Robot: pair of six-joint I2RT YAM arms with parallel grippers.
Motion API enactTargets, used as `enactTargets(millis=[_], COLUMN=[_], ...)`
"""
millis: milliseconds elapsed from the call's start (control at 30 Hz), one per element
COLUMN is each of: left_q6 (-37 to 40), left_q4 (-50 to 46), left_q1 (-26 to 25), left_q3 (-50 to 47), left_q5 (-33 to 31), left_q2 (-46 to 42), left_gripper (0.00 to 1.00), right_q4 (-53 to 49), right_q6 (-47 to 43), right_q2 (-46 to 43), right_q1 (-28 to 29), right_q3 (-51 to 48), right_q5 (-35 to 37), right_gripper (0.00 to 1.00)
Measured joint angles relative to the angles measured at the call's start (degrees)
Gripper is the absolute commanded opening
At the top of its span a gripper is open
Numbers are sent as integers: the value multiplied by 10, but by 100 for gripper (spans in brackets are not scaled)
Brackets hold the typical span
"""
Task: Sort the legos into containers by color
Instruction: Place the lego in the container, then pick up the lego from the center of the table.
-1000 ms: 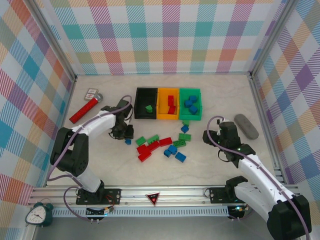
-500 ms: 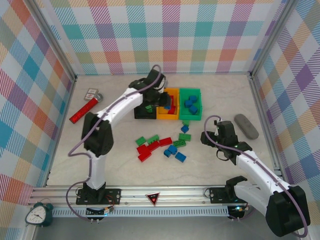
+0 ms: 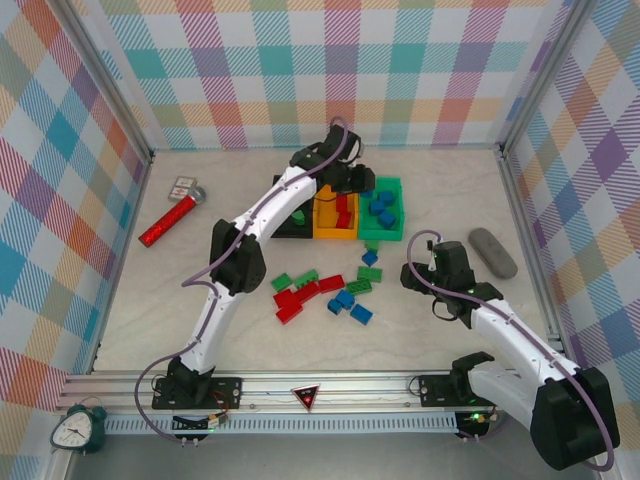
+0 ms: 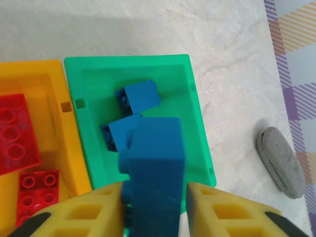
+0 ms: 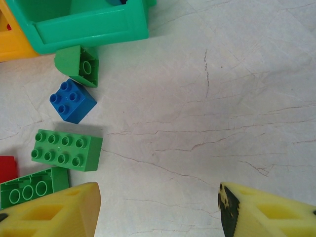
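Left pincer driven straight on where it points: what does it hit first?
Probably the blue plastic lego bricks inside the green rectangular plastic bin, with the blue plastic brick in the left pincer touching first. Depth is unclear.

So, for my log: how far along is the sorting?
Sorted: blue bricks in the green bin, red bricks in the orange bin, one green brick in the black bin. In hand: the left gripper holds a blue brick over the green bin. Left: about a dozen loose bricks.
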Motion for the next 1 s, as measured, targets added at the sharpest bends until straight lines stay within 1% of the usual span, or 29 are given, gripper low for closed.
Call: enactTargets(millis=[133, 267, 333, 400, 500, 633, 700, 767, 867, 1000], left_q6=[-1, 0, 2, 4, 4, -9, -18, -25, -29, -29], left_q4=[-2, -4, 3, 12, 47, 137, 174, 201, 226, 226], left_q1=[-3, -6, -9, -12, -21, -26, -26, -26, -26, -26], left_q3=[0, -5, -40, -107, -247, -470, -555, -625, -705, -773], left_q5=[2, 2, 1, 0, -3, -11, -16, -29, -55, -85], left_q2=[0, -2, -20, -57, -142, -293, -360, -416, -485, -550], left_gripper=[52, 52, 53, 53, 53, 53, 53, 53, 54, 54], right_q4=[0, 2, 4, 7, 8, 4, 13, 29, 36, 17], right_q6=[0, 0, 0, 0, -1, 1, 11, 28, 46, 47], right_q2=[5, 14, 21, 31, 56, 105, 133, 164, 223, 314], right_q1=[0, 0, 0, 0, 0, -1, -1, 0, 14, 53], right_q3=[0, 0, 0, 0, 5, 35, 53, 71, 109, 193], right_q5=[-2, -4, -7, -11, -20, -40, -59, -80, -96, -94], right_gripper=[65, 66, 66, 66, 67, 68, 68, 68, 69, 69])
